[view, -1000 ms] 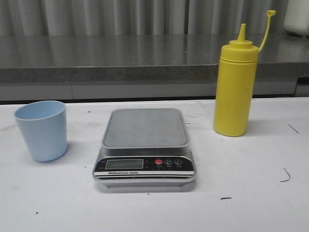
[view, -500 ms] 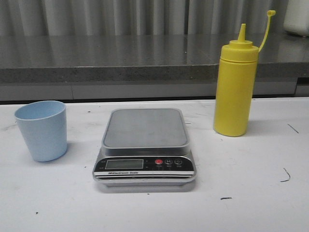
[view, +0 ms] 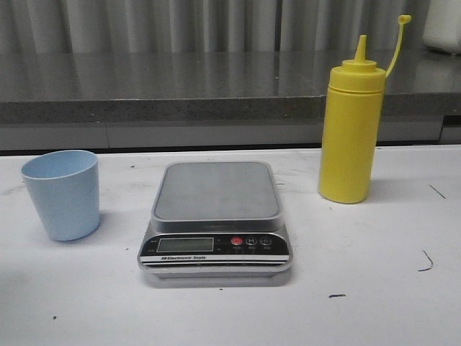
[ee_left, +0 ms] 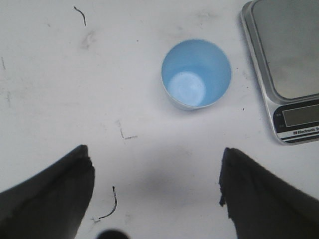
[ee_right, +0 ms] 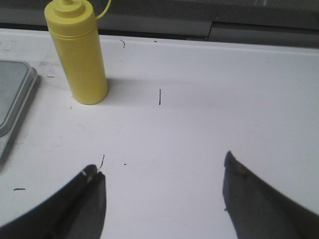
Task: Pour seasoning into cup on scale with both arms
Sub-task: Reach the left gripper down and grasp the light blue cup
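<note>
The light blue cup (view: 63, 193) stands upright and empty on the white table, left of the scale (view: 216, 216); the scale's steel platform is bare. The yellow seasoning bottle (view: 349, 133) stands upright to the right of the scale, its cap hanging off on the tether. No arm shows in the front view. In the left wrist view my left gripper (ee_left: 155, 164) is open above the table, short of the cup (ee_left: 196, 74), with the scale (ee_left: 286, 64) to one side. In the right wrist view my right gripper (ee_right: 162, 172) is open over bare table, well away from the bottle (ee_right: 79, 55).
A dark grey counter ledge (view: 180, 86) runs behind the table with a corrugated wall above it. A white object (view: 443, 25) sits on the ledge at the far right. Small dark marks dot the table top (view: 425, 263).
</note>
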